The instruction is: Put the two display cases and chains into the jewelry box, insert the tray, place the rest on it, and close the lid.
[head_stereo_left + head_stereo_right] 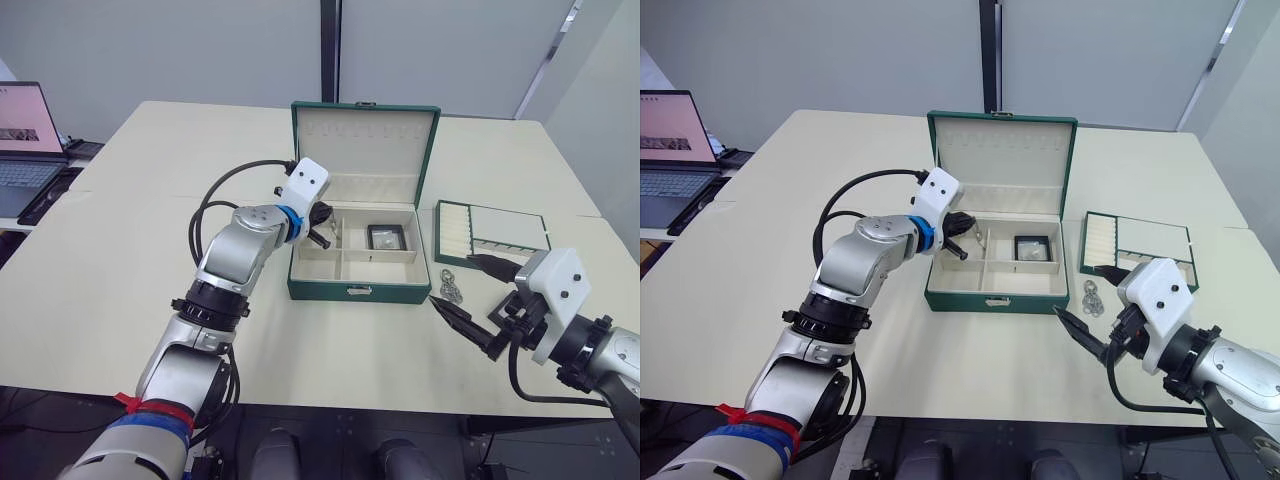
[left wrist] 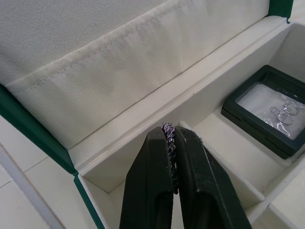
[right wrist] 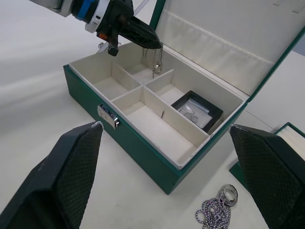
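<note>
The green box (image 1: 355, 255) stands open on the tabletop (image 1: 120, 280), lid upright at the far side. The left claw (image 3: 151, 42) is pinched on a chain (image 3: 156, 61), which dangles over the far-left compartment of the box. One case (image 1: 385, 236) lies in the far-right compartment; the two near compartments hold nothing. The right claw (image 1: 470, 295) hovers wide open, holding nothing, just right of the box's near-right corner. A second chain with rings (image 1: 449, 286) lies on the tabletop between the box and that claw. The tray (image 1: 490, 232) rests on the tabletop right of the box. A laptop (image 1: 25, 135) sits at the far left.
</note>
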Tool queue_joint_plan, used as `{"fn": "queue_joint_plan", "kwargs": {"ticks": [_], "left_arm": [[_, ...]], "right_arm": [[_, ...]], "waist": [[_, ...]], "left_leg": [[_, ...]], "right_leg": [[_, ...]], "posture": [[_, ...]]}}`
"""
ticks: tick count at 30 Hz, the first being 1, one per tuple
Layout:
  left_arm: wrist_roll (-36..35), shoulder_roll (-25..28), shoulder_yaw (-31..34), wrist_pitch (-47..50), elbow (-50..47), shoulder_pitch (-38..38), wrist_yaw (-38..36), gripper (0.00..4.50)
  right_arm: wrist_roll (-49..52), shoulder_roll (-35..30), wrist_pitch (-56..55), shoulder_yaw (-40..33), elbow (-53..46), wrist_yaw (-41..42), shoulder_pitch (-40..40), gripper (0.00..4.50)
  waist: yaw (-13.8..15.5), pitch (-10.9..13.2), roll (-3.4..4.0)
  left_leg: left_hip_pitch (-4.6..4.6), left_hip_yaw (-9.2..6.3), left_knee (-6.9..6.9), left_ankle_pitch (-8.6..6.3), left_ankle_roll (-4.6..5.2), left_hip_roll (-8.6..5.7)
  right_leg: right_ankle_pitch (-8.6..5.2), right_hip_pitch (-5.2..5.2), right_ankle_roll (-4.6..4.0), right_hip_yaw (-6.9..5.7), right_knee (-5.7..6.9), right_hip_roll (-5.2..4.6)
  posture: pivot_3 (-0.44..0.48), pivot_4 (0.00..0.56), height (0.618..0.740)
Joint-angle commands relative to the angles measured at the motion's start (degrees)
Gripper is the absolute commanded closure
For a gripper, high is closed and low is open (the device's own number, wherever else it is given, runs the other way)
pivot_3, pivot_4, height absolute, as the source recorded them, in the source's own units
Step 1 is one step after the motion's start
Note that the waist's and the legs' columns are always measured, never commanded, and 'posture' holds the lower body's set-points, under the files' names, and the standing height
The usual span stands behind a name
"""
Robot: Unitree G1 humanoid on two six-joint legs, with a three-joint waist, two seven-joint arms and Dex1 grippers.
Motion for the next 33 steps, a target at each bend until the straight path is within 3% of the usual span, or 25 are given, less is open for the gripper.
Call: {"fn": "queue_joint_plan", "kwargs": {"ticks": [1,8,9,10,17,19,27,33], "left_arm": [[1.0,-0.5,0.1,-0.9,-1.0,-1.3,-0.1,4.49],[0.0,-1.4,1.6,-0.2,-0.6,-1.4,-1.1,4.49],[-0.5,-1.6,2.1,0.1,-0.5,-1.4,-1.2,3.91],[-0.8,-1.7,2.3,0.5,-0.6,-1.5,-1.5,3.75],[-0.3,-1.9,2.7,-0.4,-0.8,-1.7,-1.3,1.51],[-0.4,-1.9,2.6,-0.7,-1.0,-1.7,-1.6,1.19],[-1.8,-2.2,3.6,-1.6,-2.1,-1.9,-3.4,1.19],[-4.3,-1.9,4.9,0.0,-6.2,-1.5,-5.7,2.59]], "right_arm": [[0.3,-0.5,-0.3,-1.6,-2.1,-0.5,0.2,0.0],[0.2,-0.5,-0.3,-1.2,-1.9,-0.6,-0.3,0.0],[0.2,-0.6,-0.3,-1.2,-1.8,-0.6,-0.3,0.0],[0.2,-0.6,-0.3,-1.2,-1.8,-0.6,-0.3,0.0],[0.1,-0.6,-0.3,-1.2,-1.8,-0.6,-0.4,0.0],[0.1,-0.6,-0.3,-1.1,-1.8,-0.6,-0.5,0.0],[-0.2,-0.7,-0.3,-0.5,-1.1,-0.4,-1.4,0.0],[-0.4,-0.8,-0.4,-0.3,-0.7,-0.1,-1.9,0.0]], "waist": [[0.0,0.0,0.0],[0.0,0.0,0.0],[0.0,0.0,0.0],[0.0,0.0,0.0],[0.0,0.0,0.0],[0.0,0.0,0.01],[0.0,0.0,0.01],[0.0,0.0,0.01]], "left_leg": [[0.0,0.0,0.0,0.0,0.0,0.0],[0.0,0.0,0.0,0.0,0.0,0.0],[0.0,0.0,0.0,0.0,0.0,0.0],[0.0,0.0,0.0,0.0,0.0,0.0],[0.0,0.0,0.0,0.0,0.0,0.0],[0.0,0.0,0.0,0.0,0.0,0.0],[0.0,0.0,0.01,0.0,0.0,0.0],[0.0,0.0,0.02,0.0,0.0,0.0]], "right_leg": [[0.0,0.0,0.0,0.0,0.0,0.0],[0.0,0.0,0.0,0.0,0.01,0.0],[0.0,0.0,0.0,0.0,0.01,0.0],[0.0,0.0,0.0,-0.01,0.01,0.0],[0.0,0.0,0.0,0.0,0.02,0.0],[0.0,0.0,0.0,0.0,0.02,0.0],[0.0,0.0,0.0,-0.01,0.03,0.0],[0.0,0.0,0.0,-0.01,0.04,0.0]], "posture": [[0.0,0.15,0.74],[0.0,0.15,0.74],[0.0,0.15,0.74],[0.0,0.15,0.74],[0.0,0.15,0.74],[0.0,0.15,0.74],[0.0,0.15,0.74],[0.0,0.15,0.74]]}}
